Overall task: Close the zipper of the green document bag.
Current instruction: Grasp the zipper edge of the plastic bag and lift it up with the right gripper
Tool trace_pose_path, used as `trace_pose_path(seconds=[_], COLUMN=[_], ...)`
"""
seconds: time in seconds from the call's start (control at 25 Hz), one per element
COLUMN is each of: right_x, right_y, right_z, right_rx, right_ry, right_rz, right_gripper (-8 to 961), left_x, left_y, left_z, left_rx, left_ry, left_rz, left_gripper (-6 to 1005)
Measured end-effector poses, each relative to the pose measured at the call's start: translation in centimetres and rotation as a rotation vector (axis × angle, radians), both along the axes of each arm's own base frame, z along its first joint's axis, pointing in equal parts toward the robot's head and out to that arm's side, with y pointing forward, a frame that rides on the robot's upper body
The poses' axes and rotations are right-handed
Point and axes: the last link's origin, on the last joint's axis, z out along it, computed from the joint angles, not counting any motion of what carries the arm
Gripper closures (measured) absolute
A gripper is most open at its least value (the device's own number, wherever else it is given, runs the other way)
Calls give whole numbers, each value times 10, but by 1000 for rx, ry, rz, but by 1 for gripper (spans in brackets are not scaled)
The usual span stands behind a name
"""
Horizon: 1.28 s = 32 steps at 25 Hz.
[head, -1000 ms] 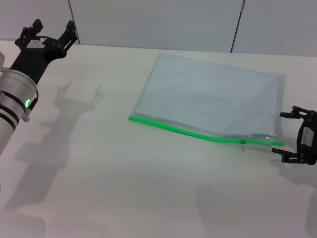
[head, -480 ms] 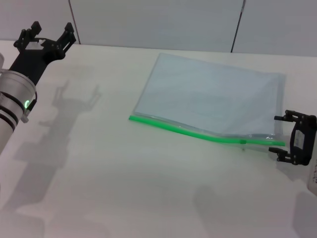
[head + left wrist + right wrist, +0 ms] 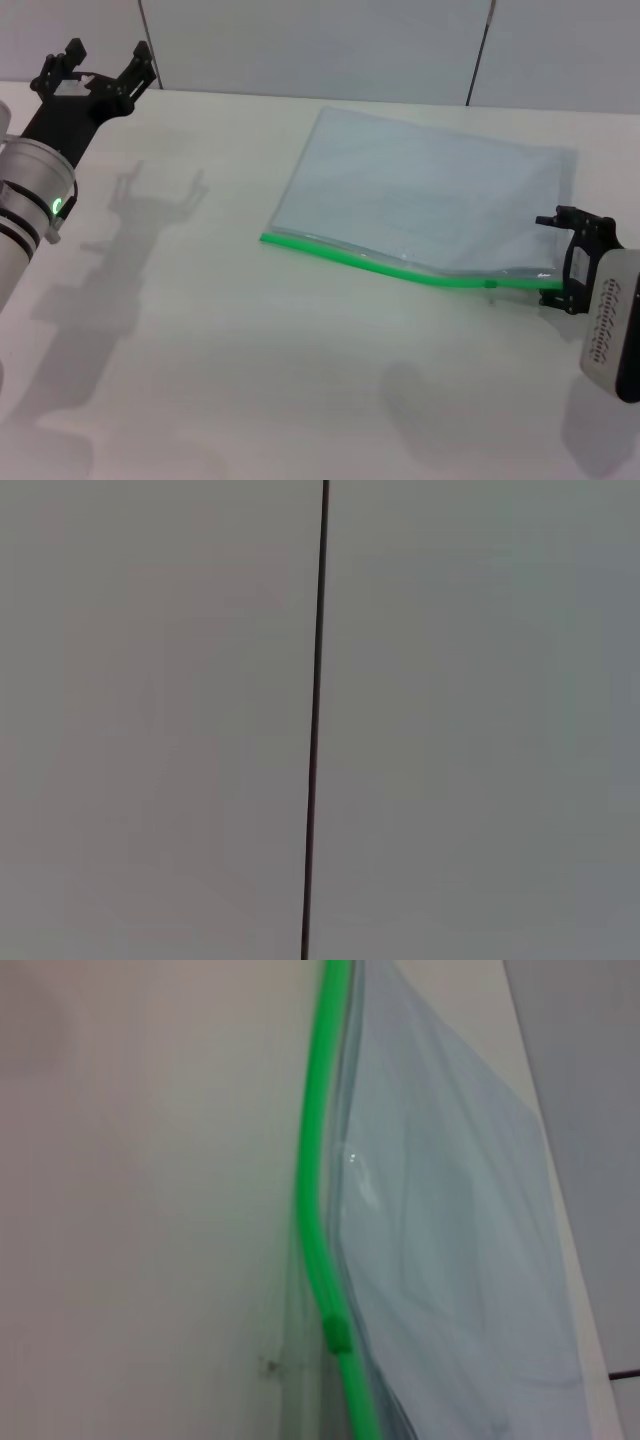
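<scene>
The green document bag [image 3: 430, 195] lies flat on the white table, a pale translucent pouch right of centre. Its zipper [image 3: 380, 263], a bright green strip, runs along the near long edge, with the small slider tab [image 3: 490, 284] close to the right end. My right gripper [image 3: 552, 257] is open at the bag's right end, its fingers on either side of the zipper's tip. The right wrist view shows the zipper [image 3: 318, 1210], the slider [image 3: 338, 1335] and the bag [image 3: 450, 1240] close up. My left gripper [image 3: 105, 57] hangs open at the far left, well away from the bag.
The white table [image 3: 220, 360] spreads in front and to the left of the bag. A grey panelled wall [image 3: 300, 40] stands behind the table's far edge. The left wrist view shows only that wall with a dark seam [image 3: 313, 730].
My right gripper has moved left along the table to the bag's right end, its fingers now around the zipper's tip. The left arm and the bag have stayed in place.
</scene>
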Motion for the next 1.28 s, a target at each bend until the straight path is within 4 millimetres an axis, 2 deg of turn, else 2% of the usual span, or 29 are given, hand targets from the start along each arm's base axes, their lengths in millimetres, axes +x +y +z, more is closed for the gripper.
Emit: trace_pose_path(seconds=[0.56,1.0,1.24,1.28], right_x=[-8,-13,-18,-19], right_y=[18,27,28,28], right_z=[-5,-9,-8,-8], right_rx=[29,32,46,47], right_ry=[35,43,94,97], right_rz=[6,10,-1,-2], right_gripper=[225,456,699,716], left_x=[3,7,7,7], left_y=[2,4,4,4], left_z=[0,-2,-2,-2], left_rx=[1,-13,-13,-13], left_ry=[-3,-4,-4,-4], left_rz=[-6,-21,-22,-22], left_gripper=[111,112,110,110])
